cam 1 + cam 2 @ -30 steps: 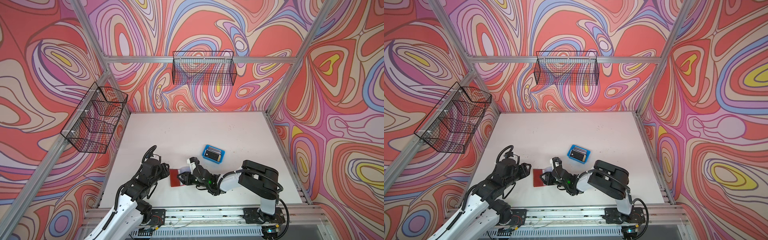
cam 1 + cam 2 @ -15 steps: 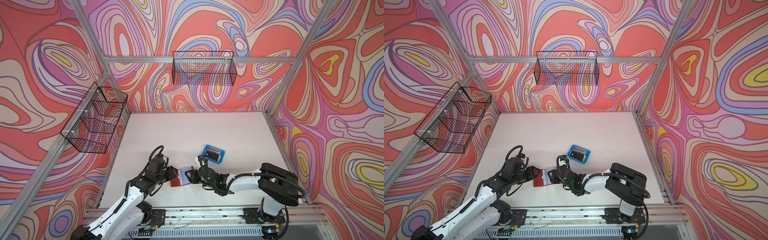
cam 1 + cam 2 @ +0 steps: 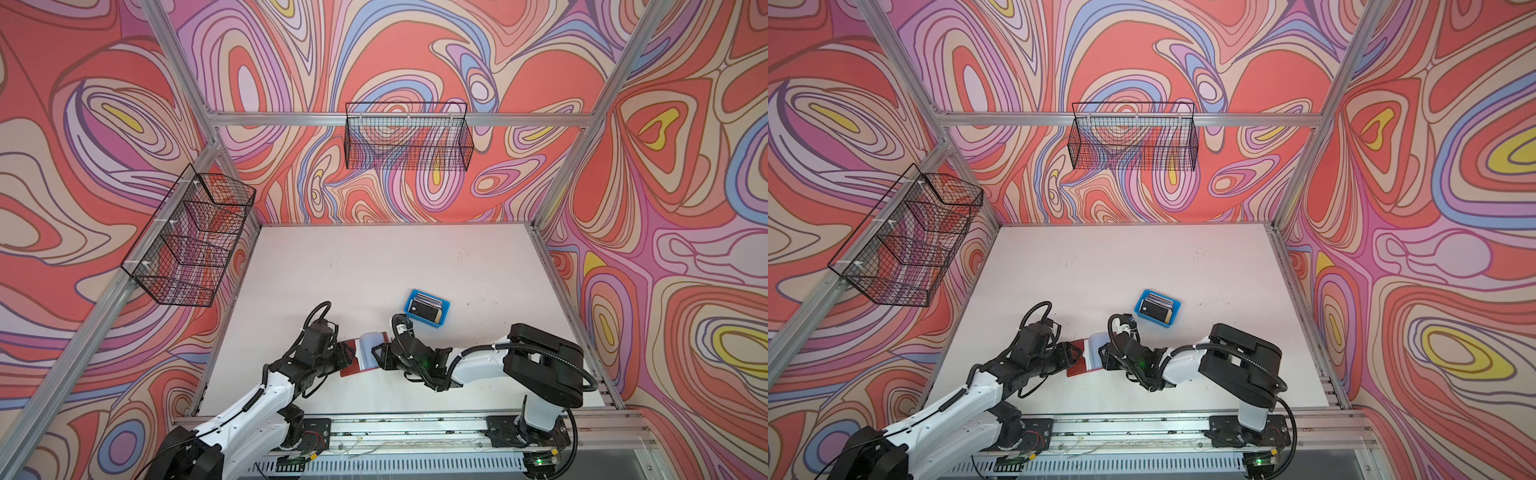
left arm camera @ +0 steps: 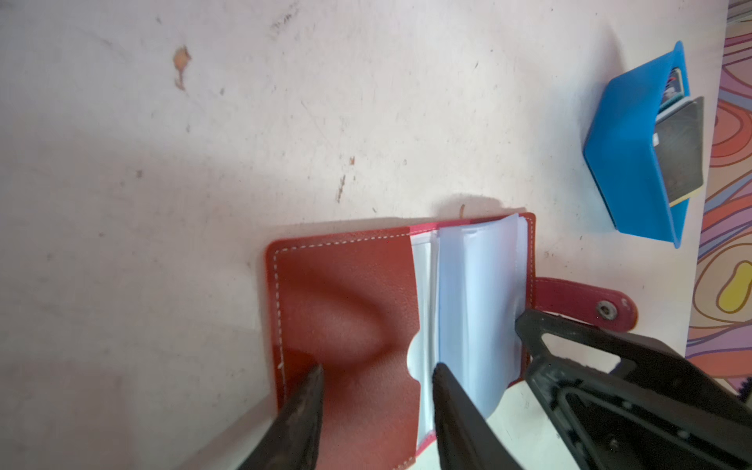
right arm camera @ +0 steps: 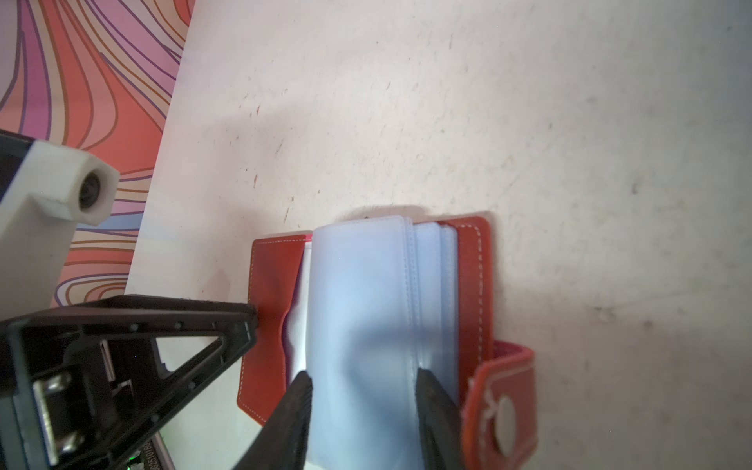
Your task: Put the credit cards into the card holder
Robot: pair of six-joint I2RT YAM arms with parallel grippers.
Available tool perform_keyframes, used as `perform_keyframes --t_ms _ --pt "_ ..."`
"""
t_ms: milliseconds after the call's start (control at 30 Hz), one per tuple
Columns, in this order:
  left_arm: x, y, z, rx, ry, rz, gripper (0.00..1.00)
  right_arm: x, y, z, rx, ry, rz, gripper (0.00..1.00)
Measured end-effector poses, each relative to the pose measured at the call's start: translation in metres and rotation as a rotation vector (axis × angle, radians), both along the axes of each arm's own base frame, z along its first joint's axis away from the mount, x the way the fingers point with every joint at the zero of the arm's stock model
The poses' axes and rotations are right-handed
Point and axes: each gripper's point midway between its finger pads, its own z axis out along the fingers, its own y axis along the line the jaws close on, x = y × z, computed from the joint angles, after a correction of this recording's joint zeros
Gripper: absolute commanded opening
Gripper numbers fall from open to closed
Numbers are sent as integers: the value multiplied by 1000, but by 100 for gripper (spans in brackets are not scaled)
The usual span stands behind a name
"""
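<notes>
Filling blue tray [image 4: 622, 162]: credit cards [image 3: 424, 308]; on card holder [image 4: 346, 305]: left end effector [image 4: 378, 368] parted, right end effector [image 5: 363, 374] parted.

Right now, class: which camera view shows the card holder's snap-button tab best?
The left wrist view: the snap-button tab lies flat, sharp, metal stud showing. The right wrist view has it close but curled, blurred. Both top views hide it under the right arm.

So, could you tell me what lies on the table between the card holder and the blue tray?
Only bare table lies between the card holder and the tray; the left wrist view shows it.
</notes>
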Motion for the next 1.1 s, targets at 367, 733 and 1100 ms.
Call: perform_keyframes --t_ms 367,733,1100 --pt "11 -4 -1 -21 -36 16 45 3 15 0 13 7 16 45" --pt "12 -4 0 -27 -43 17 44 -1 30 0 70 22 65 42" --pt "16 1 13 -31 -86 59 51 -9 43 1 130 42 120 36"
